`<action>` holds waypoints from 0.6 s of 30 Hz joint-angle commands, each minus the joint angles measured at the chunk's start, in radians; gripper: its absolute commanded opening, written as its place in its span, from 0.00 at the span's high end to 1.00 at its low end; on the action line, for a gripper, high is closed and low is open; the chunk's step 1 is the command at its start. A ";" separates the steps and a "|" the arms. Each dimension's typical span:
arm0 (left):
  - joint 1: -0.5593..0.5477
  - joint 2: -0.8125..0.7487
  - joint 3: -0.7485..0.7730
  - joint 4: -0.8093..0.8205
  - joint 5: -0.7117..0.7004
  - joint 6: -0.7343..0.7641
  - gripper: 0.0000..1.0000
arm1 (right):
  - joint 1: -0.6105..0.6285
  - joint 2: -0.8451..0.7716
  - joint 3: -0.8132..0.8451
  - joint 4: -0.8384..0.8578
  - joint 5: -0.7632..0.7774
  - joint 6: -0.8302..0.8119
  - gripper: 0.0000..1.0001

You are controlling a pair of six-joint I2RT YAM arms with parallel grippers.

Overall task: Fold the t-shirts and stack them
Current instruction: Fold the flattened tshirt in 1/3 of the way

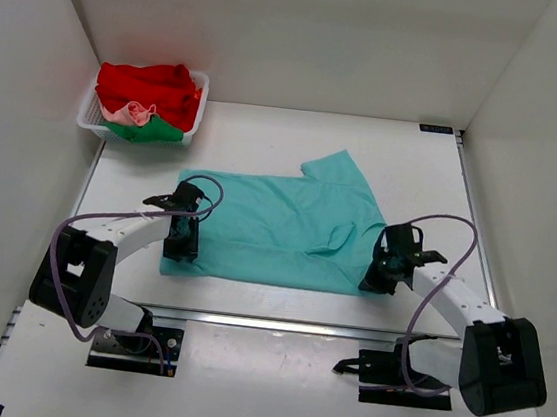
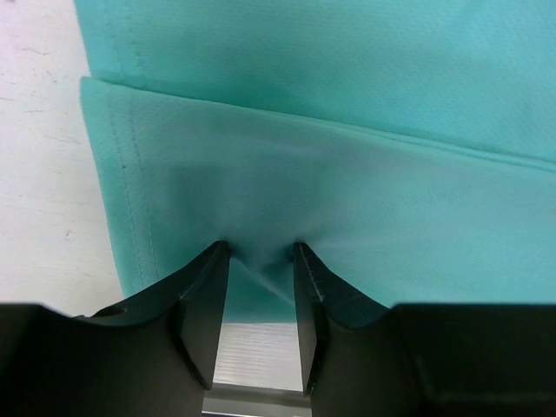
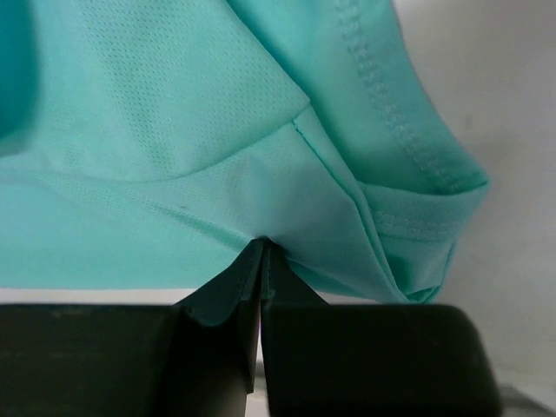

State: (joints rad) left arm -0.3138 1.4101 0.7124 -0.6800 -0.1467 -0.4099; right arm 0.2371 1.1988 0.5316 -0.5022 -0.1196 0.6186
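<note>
The teal t-shirt (image 1: 286, 230) lies spread on the table, partly folded, with one sleeve pointing to the back. My left gripper (image 1: 181, 248) is at its near left corner. In the left wrist view the jaws (image 2: 261, 252) stand apart, with a small pucker of teal cloth (image 2: 347, 191) between the tips. My right gripper (image 1: 376, 278) is at the shirt's near right edge. In the right wrist view it (image 3: 263, 243) is shut on a fold of the teal cloth (image 3: 174, 130). The red (image 1: 152, 83), pale pink (image 1: 133, 112) and green (image 1: 151, 134) shirts are heaped in the basket.
The white lattice basket (image 1: 87, 121) stands at the back left corner against the left wall. White walls close in the table on the left, back and right. A metal strip (image 1: 285, 325) runs along the table's near edge, just in front of the shirt.
</note>
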 commanded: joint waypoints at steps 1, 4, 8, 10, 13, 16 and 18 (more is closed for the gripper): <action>-0.001 -0.010 -0.019 -0.024 0.019 0.017 0.53 | 0.050 -0.045 -0.009 -0.189 0.089 0.082 1.00; -0.008 -0.036 -0.019 -0.026 0.022 0.022 0.52 | 0.079 -0.080 0.031 -0.295 0.116 0.105 1.00; 0.051 -0.114 -0.005 -0.033 0.108 0.052 0.51 | 0.059 -0.180 0.088 -0.398 0.109 0.084 1.00; 0.111 -0.146 0.034 -0.055 0.146 0.063 0.51 | 0.033 -0.222 0.113 -0.429 0.077 0.060 1.00; 0.136 -0.200 0.096 -0.081 0.157 0.082 0.50 | -0.040 -0.243 0.189 -0.423 0.031 -0.006 1.00; 0.139 -0.224 0.195 -0.095 0.157 0.097 0.45 | -0.059 -0.167 0.316 -0.389 0.018 -0.069 0.91; 0.140 -0.188 0.274 -0.089 0.168 0.102 0.38 | -0.029 -0.049 0.436 -0.363 0.037 -0.121 0.83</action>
State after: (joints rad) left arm -0.1783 1.2221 0.8848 -0.7792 -0.0166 -0.3359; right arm 0.1852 1.0519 0.8360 -0.9138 -0.0799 0.5892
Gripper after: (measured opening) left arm 0.603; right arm 0.144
